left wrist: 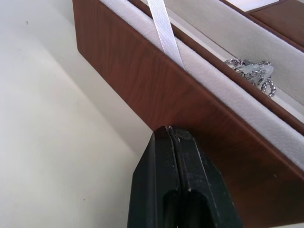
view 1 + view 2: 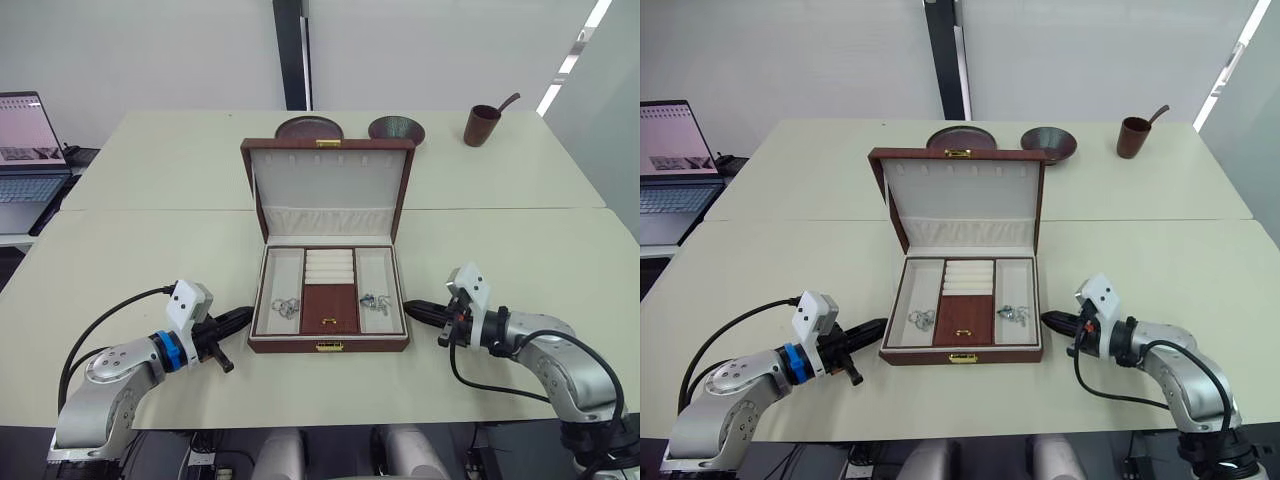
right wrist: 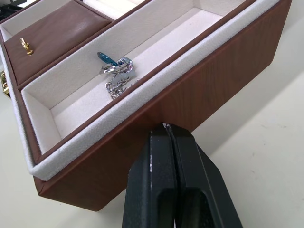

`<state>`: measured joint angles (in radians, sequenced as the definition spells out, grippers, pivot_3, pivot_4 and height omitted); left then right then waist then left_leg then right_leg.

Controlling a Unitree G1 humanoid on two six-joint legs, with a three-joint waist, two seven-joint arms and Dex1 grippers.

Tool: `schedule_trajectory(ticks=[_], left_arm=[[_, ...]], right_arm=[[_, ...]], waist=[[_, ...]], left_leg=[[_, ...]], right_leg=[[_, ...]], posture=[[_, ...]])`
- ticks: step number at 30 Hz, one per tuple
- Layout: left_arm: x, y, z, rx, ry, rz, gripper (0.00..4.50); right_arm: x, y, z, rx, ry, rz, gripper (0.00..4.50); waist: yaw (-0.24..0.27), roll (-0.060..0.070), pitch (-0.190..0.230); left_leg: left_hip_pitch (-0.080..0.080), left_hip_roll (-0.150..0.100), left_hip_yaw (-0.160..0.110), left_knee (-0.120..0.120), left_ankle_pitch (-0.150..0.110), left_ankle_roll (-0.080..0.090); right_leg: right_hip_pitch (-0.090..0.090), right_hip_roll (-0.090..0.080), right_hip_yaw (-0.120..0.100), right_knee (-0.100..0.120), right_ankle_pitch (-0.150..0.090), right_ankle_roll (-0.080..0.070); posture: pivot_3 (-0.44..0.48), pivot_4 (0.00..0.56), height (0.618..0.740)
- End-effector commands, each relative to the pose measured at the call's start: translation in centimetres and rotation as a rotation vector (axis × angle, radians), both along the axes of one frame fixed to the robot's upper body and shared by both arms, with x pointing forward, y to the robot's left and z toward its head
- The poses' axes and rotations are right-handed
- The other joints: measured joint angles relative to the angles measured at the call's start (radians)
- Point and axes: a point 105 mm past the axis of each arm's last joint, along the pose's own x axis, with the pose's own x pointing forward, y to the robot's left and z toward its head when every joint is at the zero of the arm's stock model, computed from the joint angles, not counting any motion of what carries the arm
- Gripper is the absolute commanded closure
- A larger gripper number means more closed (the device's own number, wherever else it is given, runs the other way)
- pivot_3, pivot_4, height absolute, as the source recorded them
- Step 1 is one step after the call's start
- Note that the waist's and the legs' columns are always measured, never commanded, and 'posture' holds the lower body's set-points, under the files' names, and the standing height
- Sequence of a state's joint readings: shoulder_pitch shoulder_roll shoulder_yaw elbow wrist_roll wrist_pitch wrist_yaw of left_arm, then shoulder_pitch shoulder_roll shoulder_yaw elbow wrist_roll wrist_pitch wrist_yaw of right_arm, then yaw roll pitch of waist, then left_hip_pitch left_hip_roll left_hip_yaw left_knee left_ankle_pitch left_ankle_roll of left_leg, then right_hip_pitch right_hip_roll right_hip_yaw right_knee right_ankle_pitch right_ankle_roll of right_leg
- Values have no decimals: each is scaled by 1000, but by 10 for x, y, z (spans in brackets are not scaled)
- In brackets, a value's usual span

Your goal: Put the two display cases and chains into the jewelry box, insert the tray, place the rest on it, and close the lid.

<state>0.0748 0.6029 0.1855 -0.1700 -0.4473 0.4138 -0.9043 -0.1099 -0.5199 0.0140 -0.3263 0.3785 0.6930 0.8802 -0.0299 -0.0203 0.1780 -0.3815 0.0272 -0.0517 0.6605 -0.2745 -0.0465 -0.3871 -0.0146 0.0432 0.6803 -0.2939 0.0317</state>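
Note:
The brown jewelry box (image 2: pixel 328 345) stands open mid-table, its lid (image 2: pixel 328 180) upright. A compartmented tray (image 2: pixel 330 268) sits inside, with cream ring rolls and a small brown lidded cell (image 2: pixel 330 308). One silver chain (image 2: pixel 285 307) lies in the left compartment, another chain (image 2: pixel 374 300) in the right. My left gripper (image 2: pixel 245 313) is shut and empty, its tip against the box's left wall (image 1: pixel 142 85). My right gripper (image 2: pixel 410 308) is shut and empty too, its tip at the right wall (image 3: pixel 213 90). The display cases are hidden.
Behind the box lie a dark plate (image 2: pixel 309 129) and a dark bowl (image 2: pixel 396 129). A brown cup with a spoon (image 2: pixel 482 125) stands at the back right. A laptop (image 2: pixel 25 150) sits on a side desk at the far left.

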Motion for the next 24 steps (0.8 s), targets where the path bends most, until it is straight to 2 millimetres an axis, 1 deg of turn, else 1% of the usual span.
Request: schedule_trajectory(ticks=[1,3,6,8,11,13,15,17,18,20,21,23,24], left_arm=[[-4,-25,1,-43,-9,-107,4500],[-4,-25,1,-44,-12,-105,4500],[-4,-22,5,-45,-38,-94,4500],[-3,-18,9,-31,-85,-70,4500],[-4,-8,11,-20,-134,-35,4500],[-4,2,12,-18,-171,10,4500],[-4,8,11,-28,-182,40,4500],[-7,17,8,-33,-184,78,4500],[-8,22,11,-31,-211,105,4500],[-14,28,21,-85,-252,160,4500],[-21,28,25,-87,-263,165,4500],[-37,25,30,-89,-277,163,4500],[-47,19,34,-75,-289,143,4500]], right_arm=[[-15,29,11,88,-12,138,4478],[-14,28,11,83,-13,133,4478],[-11,21,11,69,-24,111,4478],[-10,15,13,64,-32,98,4478],[-5,2,17,54,-41,63,4478],[-4,-7,18,44,-39,47,4478],[-4,-12,19,38,-39,43,4478],[0,-20,22,28,-48,27,4478],[4,-24,24,21,-58,17,4478],[14,-34,31,10,-84,-6,4478],[20,-39,35,2,-100,-14,4478],[31,-48,42,4,-125,-31,4478],[37,-52,45,2,-137,-36,4478]], waist=[[0,0,0],[0,0,0],[0,0,0],[0,0,0],[1,0,0],[1,0,1],[1,0,1],[1,0,1],[-1,0,1],[-4,0,1],[-6,-1,1],[-7,-2,1],[-4,-2,2]], left_leg=[[0,0,0,0,0,0],[0,0,0,0,0,0],[0,0,0,0,0,0],[0,0,0,0,0,0],[-1,0,0,0,0,0],[-1,0,0,0,0,0],[-1,0,0,0,0,0],[-1,0,0,0,0,0],[-1,0,0,0,0,0],[0,0,1,0,0,0],[0,1,1,0,0,0],[0,1,1,1,0,0],[0,1,2,0,0,0]], right_leg=[[0,0,0,0,0,0],[0,0,0,0,0,0],[0,0,0,0,0,0],[0,0,0,0,0,0],[0,0,0,0,0,0],[-1,0,0,0,0,0],[-1,0,0,0,0,0],[0,0,0,0,0,0],[0,0,0,0,0,0],[0,0,1,0,0,0],[0,0,1,0,0,0],[-1,0,1,0,0,0],[-1,0,1,0,0,0]], posture=[[0,150,740],[0,150,740],[0,150,740],[0,150,740],[0,150,740],[0,150,740],[0,150,740],[0,150,740],[0,150,740],[0,150,740],[0,150,740],[0,150,740],[0,150,740]])
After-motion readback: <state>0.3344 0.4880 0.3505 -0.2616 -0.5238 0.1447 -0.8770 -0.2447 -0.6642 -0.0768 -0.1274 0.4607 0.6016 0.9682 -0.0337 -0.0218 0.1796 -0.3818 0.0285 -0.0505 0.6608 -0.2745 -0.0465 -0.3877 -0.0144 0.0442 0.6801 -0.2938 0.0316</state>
